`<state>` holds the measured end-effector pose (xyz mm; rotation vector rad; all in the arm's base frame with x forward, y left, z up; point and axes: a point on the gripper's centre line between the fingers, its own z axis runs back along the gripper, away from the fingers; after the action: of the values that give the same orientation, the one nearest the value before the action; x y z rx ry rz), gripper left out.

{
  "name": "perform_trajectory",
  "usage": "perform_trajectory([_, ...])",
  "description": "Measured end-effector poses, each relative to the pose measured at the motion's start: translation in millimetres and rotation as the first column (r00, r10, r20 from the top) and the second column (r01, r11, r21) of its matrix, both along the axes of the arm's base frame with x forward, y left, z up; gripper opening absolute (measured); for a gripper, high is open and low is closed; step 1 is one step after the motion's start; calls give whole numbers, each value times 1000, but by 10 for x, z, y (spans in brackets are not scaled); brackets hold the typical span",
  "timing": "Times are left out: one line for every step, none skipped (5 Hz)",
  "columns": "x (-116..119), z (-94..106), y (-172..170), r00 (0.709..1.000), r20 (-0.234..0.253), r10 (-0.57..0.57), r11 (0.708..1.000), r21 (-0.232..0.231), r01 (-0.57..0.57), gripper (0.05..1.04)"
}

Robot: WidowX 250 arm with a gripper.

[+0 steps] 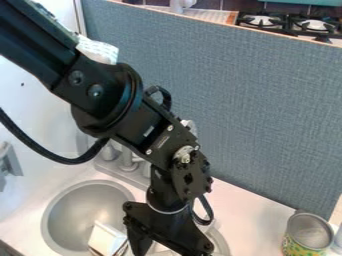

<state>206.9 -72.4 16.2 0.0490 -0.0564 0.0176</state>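
The black gripper (167,230) hangs at the bottom of the view, over the middle of the double sink, and its lower end is cut off by the bottom edge. Just left of it, a white, box-like item (106,238) lies tilted in the left basin (85,202). The right basin (217,242) is partly hidden behind the gripper. Whether the gripper touches or holds anything cannot be seen.
An open-topped metal can (308,235) with a patterned label stands on the counter (250,215) at the lower right, beside a pale item at the edge. The grey faucet (127,159) stands behind the sink, partly covered by the arm. A blue-grey panel (247,105) rises behind.
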Motion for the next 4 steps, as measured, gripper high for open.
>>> perform_trajectory([-21, -32, 8, 1000, -14, 5, 1000, 6, -5, 1003])
perform_trajectory([15, 0, -91, 1000, 18, -23, 999, 49, 22, 1003])
perform_trajectory([11, 8, -71, 1000, 23, -9, 997, 77, 8, 1003])
perform_trajectory([55, 168, 353, 996, -39, 81, 970, 234, -70, 1003])
